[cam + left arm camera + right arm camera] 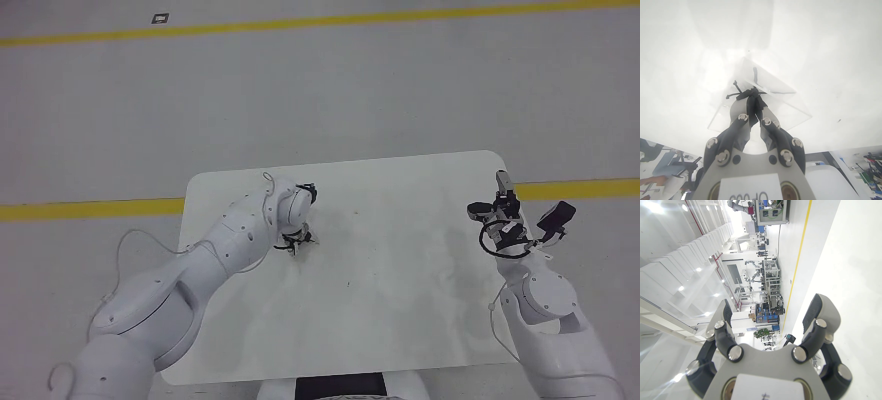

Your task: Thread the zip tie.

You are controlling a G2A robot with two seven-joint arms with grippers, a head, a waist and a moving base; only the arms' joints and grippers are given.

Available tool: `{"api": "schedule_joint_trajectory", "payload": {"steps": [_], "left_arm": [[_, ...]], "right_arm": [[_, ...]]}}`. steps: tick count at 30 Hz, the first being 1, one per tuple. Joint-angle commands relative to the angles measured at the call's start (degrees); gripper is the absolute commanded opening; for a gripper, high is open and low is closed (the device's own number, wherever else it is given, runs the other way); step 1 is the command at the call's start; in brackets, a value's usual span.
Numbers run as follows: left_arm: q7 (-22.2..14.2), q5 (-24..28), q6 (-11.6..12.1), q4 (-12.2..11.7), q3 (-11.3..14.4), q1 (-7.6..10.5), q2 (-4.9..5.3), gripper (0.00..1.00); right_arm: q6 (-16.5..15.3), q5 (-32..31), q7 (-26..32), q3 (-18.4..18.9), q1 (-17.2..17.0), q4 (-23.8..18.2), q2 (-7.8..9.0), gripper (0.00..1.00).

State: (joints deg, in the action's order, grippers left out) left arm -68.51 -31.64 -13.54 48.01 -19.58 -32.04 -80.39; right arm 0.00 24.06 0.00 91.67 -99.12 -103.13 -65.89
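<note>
The left gripper's fingers are pressed together and clamped on the zip tie, low over a clear plate that lies on the white table. Two thin black strands of the tie leave the fingertips and spread apart just beside them, each ending in a small dark tip. A further dark strip shows in the clear plate; it cannot be determined whether this is part of the tie or a reflection. The tie's head and any closed loop are hidden by the fingertips, so threading cannot be confirmed. Judged from the spread strands, the tie is grasped and the tail has not yet been drawn fully through. The right gripper has its fingers wide apart and holds nothing. It sits raised at the table's right edge, well apart from the tie.
</note>
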Motion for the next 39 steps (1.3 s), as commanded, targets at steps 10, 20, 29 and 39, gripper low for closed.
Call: {"api": "schedule_joint_trajectory", "payload": {"steps": [10,20,29,39], "left_arm": [[-3.0,-0.8,-0.9,3.1,-1.1,1.18,0.67,0.00],[-5.7,-2.5,-1.7,8.0,-2.5,0.44,2.53,0.00],[-6.8,-4.0,-2.6,12.0,-4.2,-0.63,4.30,0.00],[-7.7,-5.1,-3.0,14.7,-5.7,-2.00,5.70,0.13]], "right_arm": [[0.0,0.0,0.0,0.0,0.0,0.0,0.00,1.00],[0.0,0.0,0.0,0.0,0.0,0.0,0.00,1.00],[0.0,0.0,0.0,0.0,0.0,0.0,0.00,1.00],[0.0,0.0,0.0,0.0,0.0,0.0,0.00,1.00]]}}
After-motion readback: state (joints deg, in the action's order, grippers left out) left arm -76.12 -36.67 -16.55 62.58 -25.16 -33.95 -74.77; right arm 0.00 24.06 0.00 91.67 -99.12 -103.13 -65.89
